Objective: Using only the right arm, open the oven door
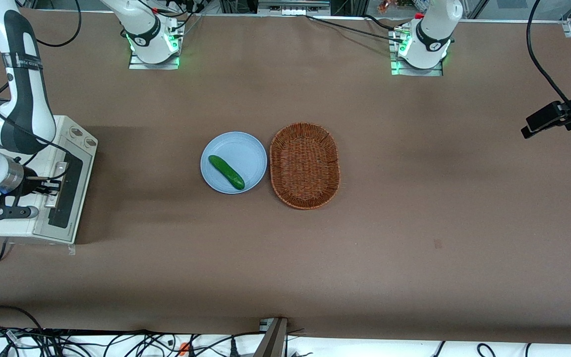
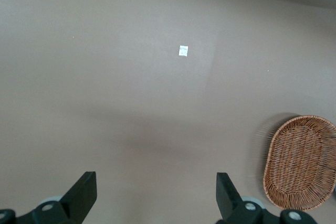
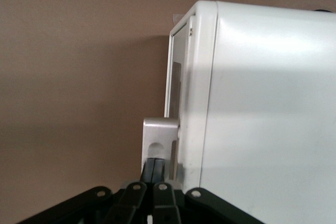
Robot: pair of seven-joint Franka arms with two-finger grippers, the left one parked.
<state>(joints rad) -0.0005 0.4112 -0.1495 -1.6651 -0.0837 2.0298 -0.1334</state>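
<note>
Oven: a small white toaster oven (image 1: 28, 218) sits at the working arm's end of the table, near that edge.
Oven door: the oven door (image 1: 65, 191) faces the middle of the table. It looks closed against the white box.
Handle: a silver bar handle (image 1: 56, 184) runs along the door.
Right arm: the right arm (image 1: 15, 99) reaches over the oven top.
Gripper: the gripper (image 1: 51, 187) is at the handle, its 2 fingers (image 3: 155, 167) pressed close together under the handle's end bracket.
Plate: a pale blue plate (image 1: 251, 151) near the table's middle holds 1 green cucumber (image 1: 226, 172).
Basket: a woven basket (image 1: 305, 165) sits just beside the plate.
</note>
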